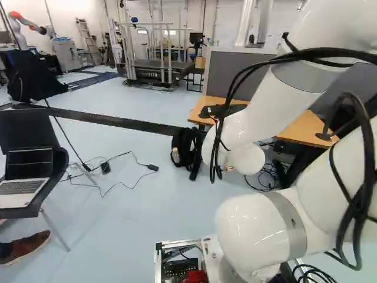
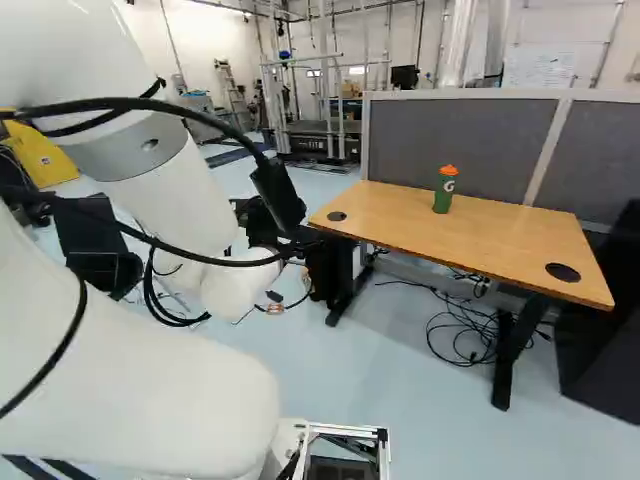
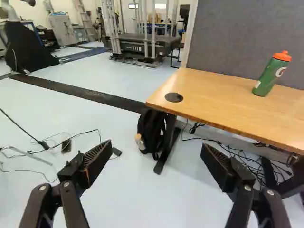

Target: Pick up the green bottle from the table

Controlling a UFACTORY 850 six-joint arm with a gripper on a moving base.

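Observation:
Past the arm's cables in the right base view, a dark part of my gripper (image 2: 278,195) shows. In the wrist view the gripper (image 3: 154,154) is open, its two fingers wide apart with nothing between them. The green bottle (image 2: 446,190), topped by an orange lid, stands upright on the wooden table (image 2: 400,215), near the grey partition. From the wrist, the same bottle (image 3: 270,76) appears beyond and to the right of the fingers, well away from them. My arm hides it in the left base view.
The table's near left corner and a black backpack (image 3: 151,133) on the floor lie ahead of the gripper. Cables (image 2: 465,330) run under the table. A chair with a laptop (image 1: 23,186) stands at the left. Another robot (image 1: 23,26) is far back.

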